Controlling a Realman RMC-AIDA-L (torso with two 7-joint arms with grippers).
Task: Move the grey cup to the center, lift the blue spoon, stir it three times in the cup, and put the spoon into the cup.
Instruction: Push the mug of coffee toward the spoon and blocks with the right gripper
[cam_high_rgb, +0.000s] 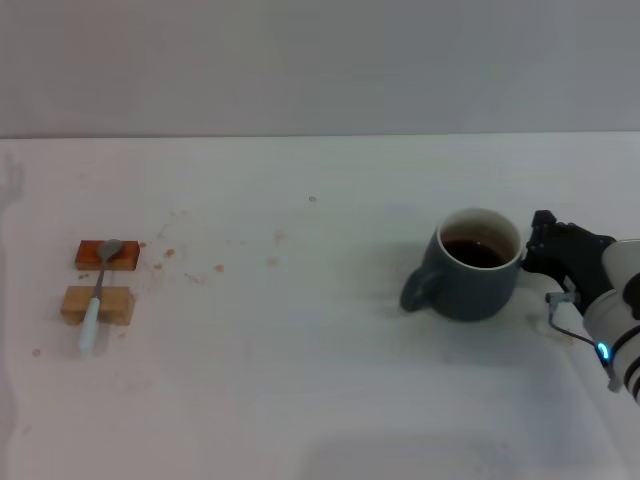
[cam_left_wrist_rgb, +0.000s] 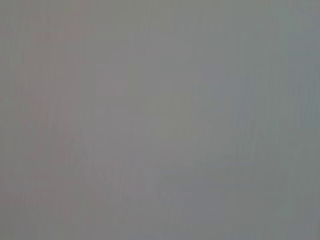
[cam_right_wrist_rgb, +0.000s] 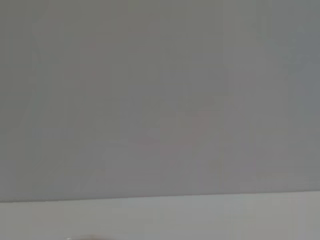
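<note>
We are at the first step: our right gripper (cam_high_rgb: 535, 252) sits against the cup (cam_high_rgb: 470, 266); jaw state unclear. Next, slide the cup to the table's (cam_high_rgb: 320, 380) centre.

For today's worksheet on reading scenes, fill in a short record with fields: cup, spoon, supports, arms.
cup: grey cup, table's right side, dark liquid inside, handle pointing left
spoon: blue spoon, far left, lying across two blocks
supports: orange block, tan block
arms: right end effector beside the cup's right wall; left arm out of view
</note>
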